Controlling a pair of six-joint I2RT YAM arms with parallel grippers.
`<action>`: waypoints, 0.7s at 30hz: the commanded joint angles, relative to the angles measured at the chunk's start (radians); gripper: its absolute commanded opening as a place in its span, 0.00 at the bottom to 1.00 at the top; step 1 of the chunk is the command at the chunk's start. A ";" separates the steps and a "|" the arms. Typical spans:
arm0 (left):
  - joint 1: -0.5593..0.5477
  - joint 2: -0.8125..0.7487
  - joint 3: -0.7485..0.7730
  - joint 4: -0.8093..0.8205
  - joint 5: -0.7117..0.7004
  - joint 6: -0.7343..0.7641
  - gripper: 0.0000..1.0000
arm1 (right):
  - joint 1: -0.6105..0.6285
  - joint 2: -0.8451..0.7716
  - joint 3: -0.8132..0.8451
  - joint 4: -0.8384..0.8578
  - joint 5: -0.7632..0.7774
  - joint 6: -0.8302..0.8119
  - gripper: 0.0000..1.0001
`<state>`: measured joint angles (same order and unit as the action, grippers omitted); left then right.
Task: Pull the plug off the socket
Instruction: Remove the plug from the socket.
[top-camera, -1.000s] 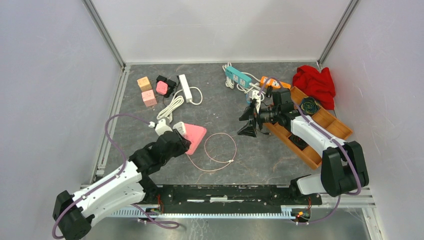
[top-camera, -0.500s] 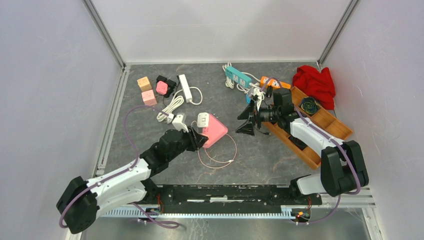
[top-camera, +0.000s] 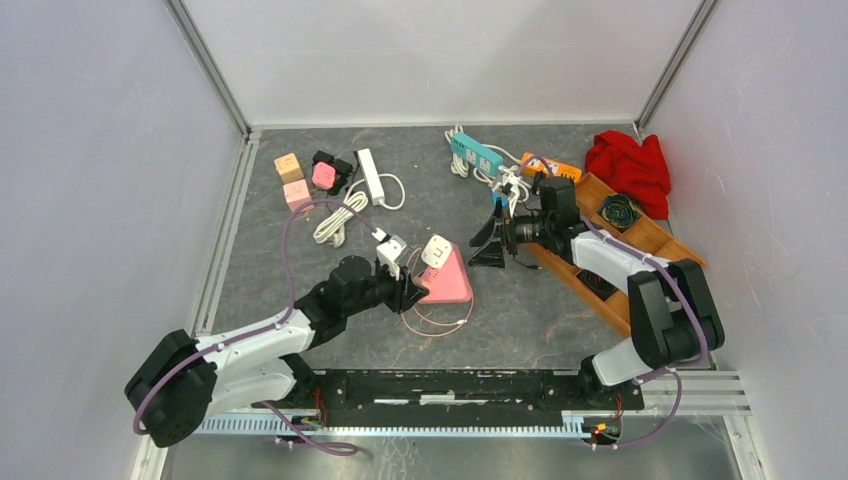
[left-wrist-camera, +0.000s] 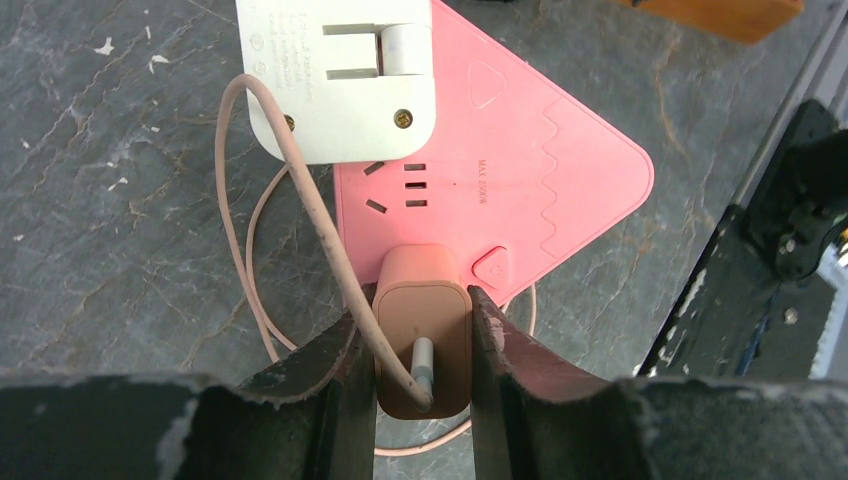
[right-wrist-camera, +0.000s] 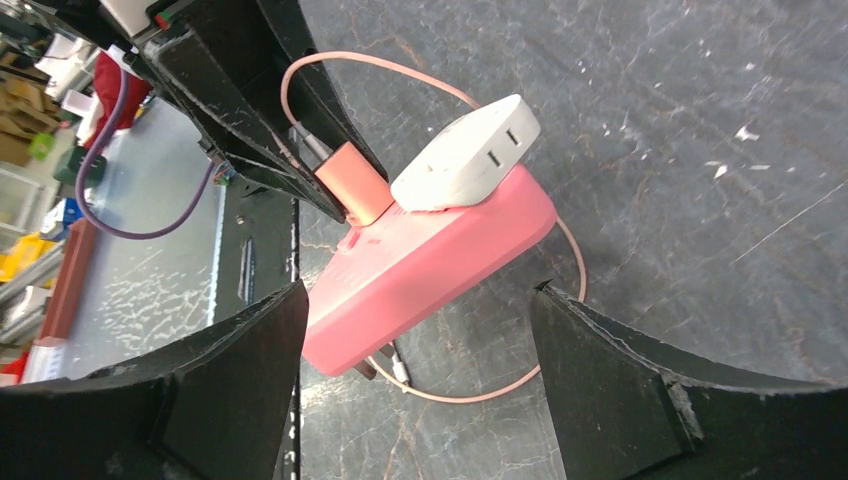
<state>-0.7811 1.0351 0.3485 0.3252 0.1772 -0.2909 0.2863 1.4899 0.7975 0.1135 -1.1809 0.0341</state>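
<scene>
The pink triangular socket (top-camera: 449, 284) is at mid-table, with a white adapter (top-camera: 436, 250) plugged into its top. My left gripper (left-wrist-camera: 420, 297) is shut on the pink plug (left-wrist-camera: 422, 330), which sits in the socket (left-wrist-camera: 545, 180) beside the white adapter (left-wrist-camera: 340, 80). A pink cable (left-wrist-camera: 300, 190) runs from the plug. In the right wrist view the socket (right-wrist-camera: 430, 270) is tilted, with its lower end off the table. My right gripper (right-wrist-camera: 420, 290) stands open, facing the socket and just short of it, with nothing between its fingers (right-wrist-camera: 610, 380).
A wooden tray (top-camera: 655, 240) lies under the right arm, with a red cloth (top-camera: 630, 165) behind it. Teal (top-camera: 478, 152) and orange (top-camera: 548, 163) power strips lie at the back. A white strip (top-camera: 370, 175) and small cubes (top-camera: 295, 182) are at the back left.
My left arm has carried the socket, held by its plug, to the right toward the right gripper. The right gripper has stayed open and shifted slightly.
</scene>
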 joint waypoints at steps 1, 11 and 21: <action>0.002 0.021 0.068 0.104 0.080 0.199 0.02 | 0.011 0.031 0.004 0.037 -0.042 0.053 0.87; -0.001 0.020 0.092 0.100 0.048 0.270 0.02 | 0.065 0.096 0.017 0.002 -0.017 0.047 0.83; -0.020 0.007 0.101 0.068 0.009 0.285 0.02 | 0.081 0.119 0.041 -0.042 0.034 0.044 0.82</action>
<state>-0.7895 1.0744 0.3824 0.2756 0.2008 -0.0570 0.3531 1.6051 0.7979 0.1078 -1.1641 0.0826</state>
